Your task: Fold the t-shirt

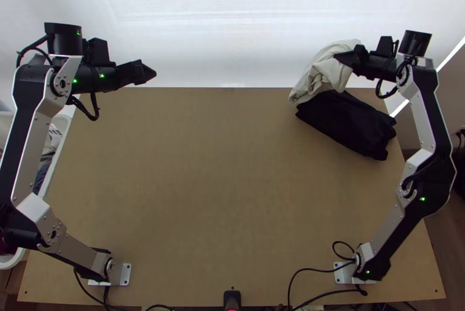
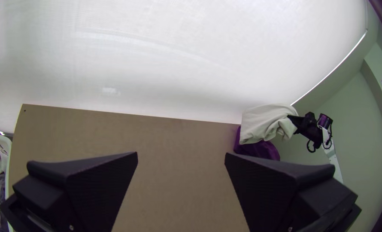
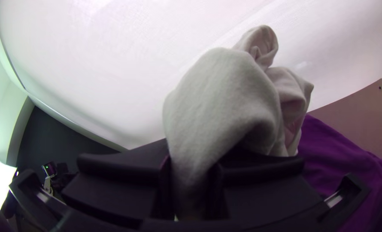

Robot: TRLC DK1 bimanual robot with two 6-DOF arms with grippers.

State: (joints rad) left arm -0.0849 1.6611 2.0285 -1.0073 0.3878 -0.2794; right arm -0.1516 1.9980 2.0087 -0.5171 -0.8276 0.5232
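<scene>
My right gripper (image 1: 344, 59) is at the table's far right edge, shut on a cream cloth (image 1: 325, 72) that hangs bunched from it. In the right wrist view the cream cloth (image 3: 225, 99) is pinched between the fingers of the right gripper (image 3: 191, 180), part of it bulging up above them. Its lower end meets a dark folded cloth on the table. My left gripper (image 1: 145, 72) is over the table's far left corner; the left wrist view shows the left gripper (image 2: 181, 159) open, with nothing between its wide-apart fingers.
The dark folded cloth (image 1: 349, 122) lies at the table's far right, purple in the wrist views. A white basket (image 1: 53, 163) with clothes stands beyond the left edge. Bare tabletop (image 1: 226, 165) spans the middle; a white sheet (image 1: 226, 14) rises behind the far edge.
</scene>
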